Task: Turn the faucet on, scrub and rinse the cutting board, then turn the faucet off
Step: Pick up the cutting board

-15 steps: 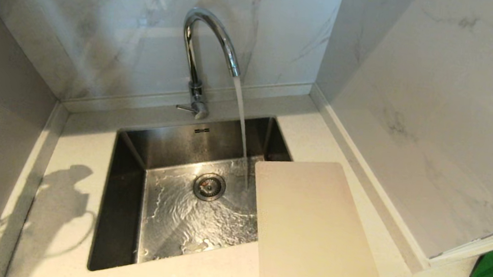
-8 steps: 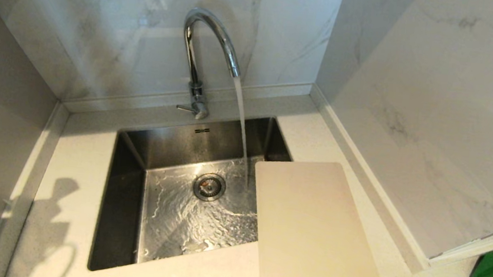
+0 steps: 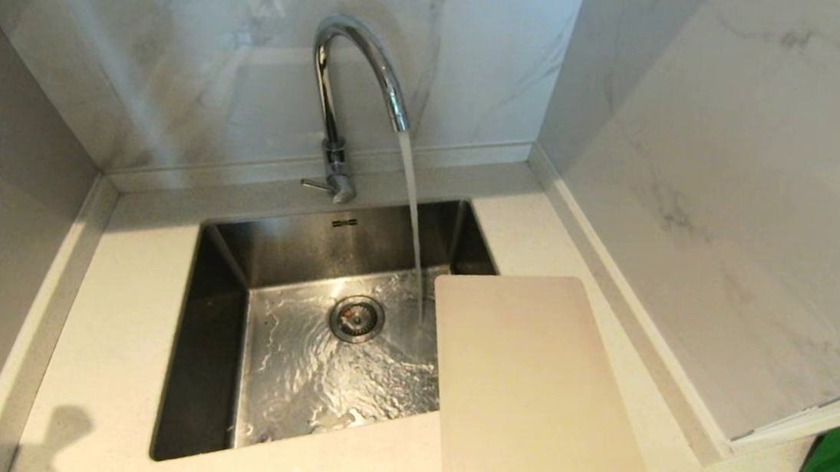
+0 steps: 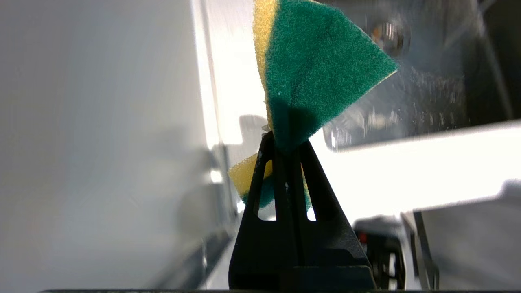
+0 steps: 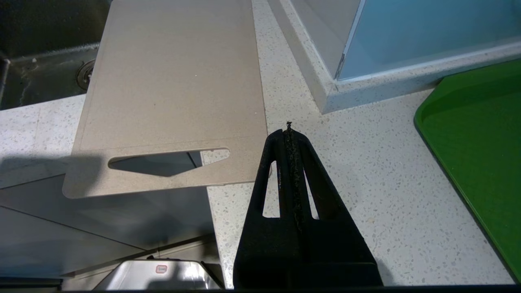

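Faucet (image 3: pixel 357 83) running, upper centre | cutting board (image 3: pixel 536 394) lower right, bridging sink (image 3: pixel 207 370) edge and desk | left gripper (image 4: pixel 285 142) jaws pinching sponge (image 4: pixel 317 73) | right gripper (image 5: pixel 289 130) jaws pressed together, empty | best practice: sponge flat on board, firm even strokes.

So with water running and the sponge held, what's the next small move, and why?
Probably bring the left pincer, shut on the sponge, over to the board. The faucet is already running, and the board lies unscrubbed across the sink's right edge.
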Controlling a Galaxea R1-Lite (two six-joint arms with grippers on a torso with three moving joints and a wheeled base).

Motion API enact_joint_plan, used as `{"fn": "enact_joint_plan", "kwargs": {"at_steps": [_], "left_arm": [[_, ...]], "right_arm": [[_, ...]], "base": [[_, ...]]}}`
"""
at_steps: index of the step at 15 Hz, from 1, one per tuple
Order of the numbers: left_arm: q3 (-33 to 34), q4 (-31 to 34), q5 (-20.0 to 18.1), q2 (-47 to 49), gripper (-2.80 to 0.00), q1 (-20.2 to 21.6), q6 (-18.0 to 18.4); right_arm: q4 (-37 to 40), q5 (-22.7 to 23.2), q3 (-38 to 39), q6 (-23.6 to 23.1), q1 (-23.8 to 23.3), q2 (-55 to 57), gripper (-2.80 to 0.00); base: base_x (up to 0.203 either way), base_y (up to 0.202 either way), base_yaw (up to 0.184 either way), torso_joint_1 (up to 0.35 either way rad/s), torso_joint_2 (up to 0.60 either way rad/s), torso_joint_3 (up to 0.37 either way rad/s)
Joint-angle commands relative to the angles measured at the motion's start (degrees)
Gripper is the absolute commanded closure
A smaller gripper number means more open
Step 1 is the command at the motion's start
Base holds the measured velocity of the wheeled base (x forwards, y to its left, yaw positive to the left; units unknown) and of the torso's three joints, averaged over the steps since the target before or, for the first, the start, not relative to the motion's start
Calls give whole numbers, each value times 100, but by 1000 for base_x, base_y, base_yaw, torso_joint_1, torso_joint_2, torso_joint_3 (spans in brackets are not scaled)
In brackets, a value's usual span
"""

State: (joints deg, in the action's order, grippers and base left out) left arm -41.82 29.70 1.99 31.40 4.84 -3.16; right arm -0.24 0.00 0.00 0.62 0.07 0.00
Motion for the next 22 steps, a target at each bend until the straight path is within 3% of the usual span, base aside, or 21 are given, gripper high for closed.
{"fn": "enact_joint_plan", "kwargs": {"at_steps": [1, 5, 8, 14, 17, 22], "left_arm": [[1132, -287, -74, -658, 0, 0, -4], [2674, -1270, -132, -1124, 0, -34, 33], [3492, -1535, -136, -1723, 0, -220, 117], [3594, -1735, -131, -2478, 0, -424, 158], [3728, -1896, -127, -3174, 0, -456, 392], [3786, -2047, -94, -3149, 0, -466, 298]], "right_arm": [[-2, 0, 0, -1, 1, 0, 0], [-2, 0, 0, -1, 1, 0, 0], [-2, 0, 0, -1, 1, 0, 0], [-2, 0, 0, -1, 1, 0, 0], [-2, 0, 0, -1, 1, 0, 0], [-2, 0, 0, -1, 1, 0, 0]], "base": [[0, 0, 0, 0, 0, 0], [0, 0, 0, 0, 0, 0], [0, 0, 0, 0, 0, 0], [0, 0, 0, 0, 0, 0], [0, 0, 0, 0, 0, 0], [0, 0, 0, 0, 0, 0]]}}
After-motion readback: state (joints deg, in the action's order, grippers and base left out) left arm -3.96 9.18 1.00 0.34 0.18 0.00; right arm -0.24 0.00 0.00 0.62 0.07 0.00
